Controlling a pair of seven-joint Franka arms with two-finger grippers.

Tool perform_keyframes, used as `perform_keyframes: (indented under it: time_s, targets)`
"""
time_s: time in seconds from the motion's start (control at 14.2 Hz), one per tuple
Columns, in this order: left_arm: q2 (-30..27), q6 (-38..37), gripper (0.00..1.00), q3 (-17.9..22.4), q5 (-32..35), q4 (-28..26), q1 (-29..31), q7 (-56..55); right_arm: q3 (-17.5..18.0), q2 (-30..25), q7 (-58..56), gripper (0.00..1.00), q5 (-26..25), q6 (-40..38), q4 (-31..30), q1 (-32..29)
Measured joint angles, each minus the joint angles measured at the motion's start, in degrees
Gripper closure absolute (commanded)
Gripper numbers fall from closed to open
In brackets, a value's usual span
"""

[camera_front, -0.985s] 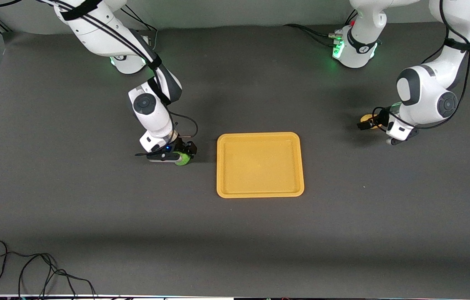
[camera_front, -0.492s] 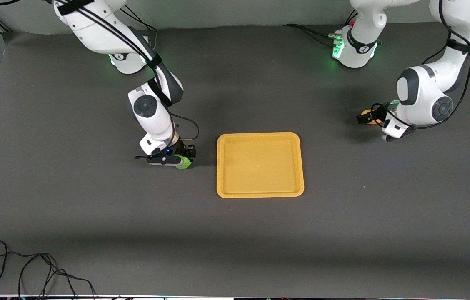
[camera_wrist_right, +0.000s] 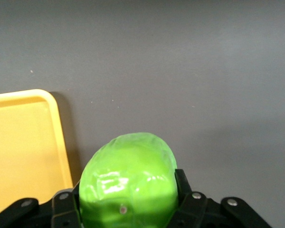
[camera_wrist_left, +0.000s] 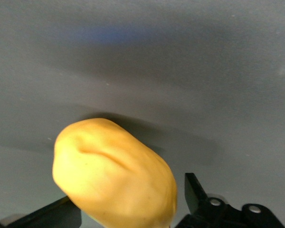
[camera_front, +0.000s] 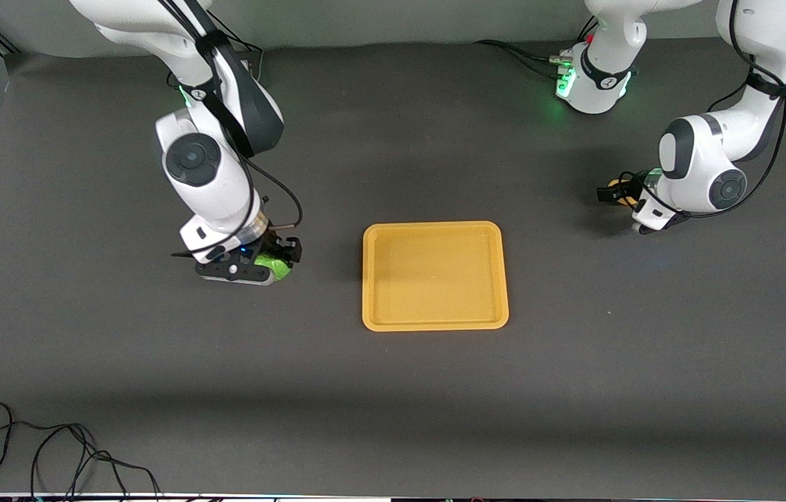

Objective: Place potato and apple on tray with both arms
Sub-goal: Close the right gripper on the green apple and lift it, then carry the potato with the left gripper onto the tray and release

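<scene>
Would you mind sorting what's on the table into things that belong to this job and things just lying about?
Belongs to the job:
- apple, held in the right gripper over the table
- potato, on the table between the left gripper's open fingers
- tray, nothing on it yet

Just lying about:
- loose black cable at the table edge nearest the front camera

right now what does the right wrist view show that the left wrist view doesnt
Only the right wrist view shows the apple, gripped by the right gripper, and a corner of the tray lying beside it on the table.

Only the left wrist view shows the potato, between the open fingers of the left gripper, with its shadow on the mat; no tray appears there.

Both share the same layout: one piece of produce between black fingers, filling the lower part of the picture, with the plain dark grey table as the background.
</scene>
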Motion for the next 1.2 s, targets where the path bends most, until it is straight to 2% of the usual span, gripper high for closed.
perform_keyframes:
  time_s: [0.07,0.14,0.21,0.35,0.56,0.7,0.77,0.84,1.06,1.2]
  targets:
    - [0.00,-0.01,0.47,0.15,1.11,0.05,0.01,-0.02,0.00,-0.15,0.00,0.56,0.00,-4.94,4.03,0.01]
    - [0.04,-0.01,0.60,0.32,2.21,0.12,0.04,-0.02,0.00,-0.16,0.00,0.56,0.00,-8.76,7.54,0.01]
    - [0.04,-0.02,0.71,0.47,3.35,0.21,0.07,-0.02,0.00,-0.16,0.00,0.56,0.01,-11.11,9.97,0.02]
    - [-0.23,-1.38,0.84,1.09,4.90,1.16,0.06,-0.02,0.00,-0.14,0.00,0.56,0.11,-12.67,11.87,0.01]
    - [-0.24,-8.50,0.86,2.43,6.07,6.65,0.11,-0.66,-0.26,0.26,0.00,0.56,0.45,-12.74,11.96,-0.01]
    - [-0.28,-15.43,0.87,0.95,5.57,13.74,-0.90,-4.61,-0.73,0.26,0.00,0.56,1.64,-13.10,12.23,-0.04]
    - [-0.29,-17.80,0.94,-0.23,4.48,17.02,-2.12,-6.87,-1.17,0.22,0.00,0.56,1.95,-13.41,12.45,-0.06]
    - [-0.29,-19.09,0.96,-1.27,2.87,19.47,-3.62,-8.63,-1.68,0.19,0.00,0.56,2.12,-13.76,12.67,-0.10]
    - [0.32,-16.87,0.94,-2.66,-3.87,23.43,-7.16,-12.62,-2.24,0.18,0.00,0.56,2.54,-13.88,12.98,-0.20]
    - [1.89,-10.89,0.94,-3.37,-7.91,25.83,-10.00,-14.05,-2.24,0.18,0.00,0.56,2.65,-13.88,12.98,-0.16]
